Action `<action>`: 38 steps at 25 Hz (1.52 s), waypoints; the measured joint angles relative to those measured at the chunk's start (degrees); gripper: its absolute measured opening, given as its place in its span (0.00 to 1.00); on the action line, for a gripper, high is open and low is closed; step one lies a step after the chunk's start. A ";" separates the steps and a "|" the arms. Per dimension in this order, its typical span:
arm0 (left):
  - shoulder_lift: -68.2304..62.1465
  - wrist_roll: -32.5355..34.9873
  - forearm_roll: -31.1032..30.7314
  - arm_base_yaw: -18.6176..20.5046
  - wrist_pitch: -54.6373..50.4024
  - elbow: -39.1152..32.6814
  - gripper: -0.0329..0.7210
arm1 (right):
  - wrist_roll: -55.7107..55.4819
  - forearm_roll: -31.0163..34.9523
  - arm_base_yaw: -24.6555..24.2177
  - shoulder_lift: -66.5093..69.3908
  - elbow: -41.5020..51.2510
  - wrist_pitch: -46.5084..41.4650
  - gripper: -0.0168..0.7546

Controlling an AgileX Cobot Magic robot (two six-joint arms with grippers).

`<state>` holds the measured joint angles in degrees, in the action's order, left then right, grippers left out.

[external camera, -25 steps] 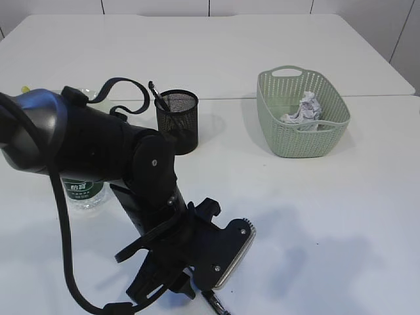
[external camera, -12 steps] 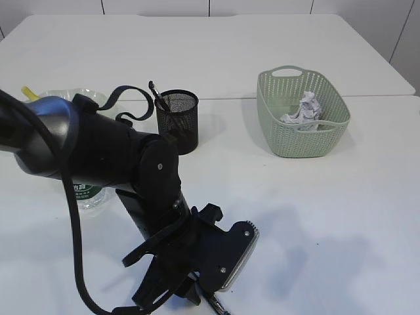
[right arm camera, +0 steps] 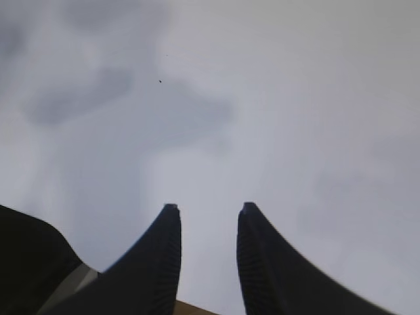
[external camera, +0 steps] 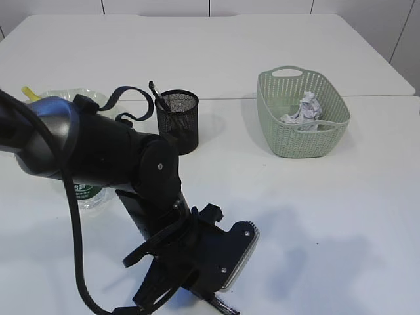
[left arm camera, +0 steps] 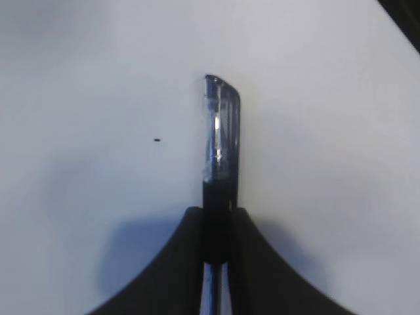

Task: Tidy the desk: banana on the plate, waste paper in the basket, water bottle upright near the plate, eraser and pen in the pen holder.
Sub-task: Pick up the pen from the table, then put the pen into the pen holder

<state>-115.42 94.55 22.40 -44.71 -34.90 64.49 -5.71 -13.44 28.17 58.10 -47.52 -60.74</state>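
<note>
On the white desk [external camera: 328, 216], the left wrist view shows the left gripper [left arm camera: 216, 220] pinching the pen [left arm camera: 220, 141].

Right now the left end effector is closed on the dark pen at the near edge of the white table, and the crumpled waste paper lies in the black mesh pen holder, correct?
Not quite. The crumpled waste paper lies in the pale green plastic basket, not the black mesh pen holder; the exterior view shows it. The left end effector is closed on the dark pen.

Bulky left arm [external camera: 111, 157] blocking the near-left table [external camera: 341, 216], pen holder [external camera: 177, 120] and basket [external camera: 302, 121] behind, open tabletop right
</note>
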 joint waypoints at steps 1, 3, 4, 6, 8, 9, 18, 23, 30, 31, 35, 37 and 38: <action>0.00 0.00 0.13 0.00 0.00 0.00 0.10 | 0.07 0.00 0.00 0.00 0.00 0.00 0.31; 0.00 0.00 0.92 0.00 0.00 0.00 0.09 | 0.14 0.00 0.00 0.00 0.00 0.00 0.31; 0.00 0.00 1.55 0.00 -0.26 0.00 0.09 | 0.14 0.00 0.00 0.00 0.00 0.00 0.31; 0.00 0.00 2.27 0.00 -1.02 0.14 0.09 | 0.21 0.00 0.00 0.00 0.00 0.00 0.31; 0.00 -0.34 2.64 0.00 -1.57 0.25 0.09 | 0.28 0.00 0.00 0.00 0.00 0.00 0.31; 0.12 -1.15 2.74 0.00 -1.68 0.37 0.09 | 0.28 0.00 0.00 0.00 0.00 0.00 0.31; 7.17 -7.45 6.34 0.00 -1.39 0.63 0.09 | 0.36 0.00 0.00 0.00 0.00 0.00 0.31; 10.22 -7.92 13.35 0.51 4.57 0.63 0.09 | 0.36 0.32 0.00 0.00 0.00 0.00 0.31; 12.21 -8.01 34.68 6.98 12.61 0.63 0.09 | 0.36 0.97 0.00 0.00 0.00 -0.22 0.31; 12.33 -8.01 37.86 7.95 13.53 0.63 0.09 | 0.36 1.38 0.00 0.00 0.00 -0.22 0.31; 12.54 -7.63 47.82 11.09 18.64 0.63 0.09 | 0.43 3.23 0.00 0.00 0.00 -0.30 0.31; 12.66 -6.93 50.91 12.07 20.90 1.44 0.09 | 0.43 3.74 0.00 0.00 0.00 -0.43 0.31; 12.66 -6.90 52.04 12.44 21.61 2.36 0.09 | 0.43 4.08 0.00 0.00 0.00 -0.43 0.31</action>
<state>-102.76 87.65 74.44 -32.26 -13.29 66.85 -5.27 -9.36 28.17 58.10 -47.52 -61.17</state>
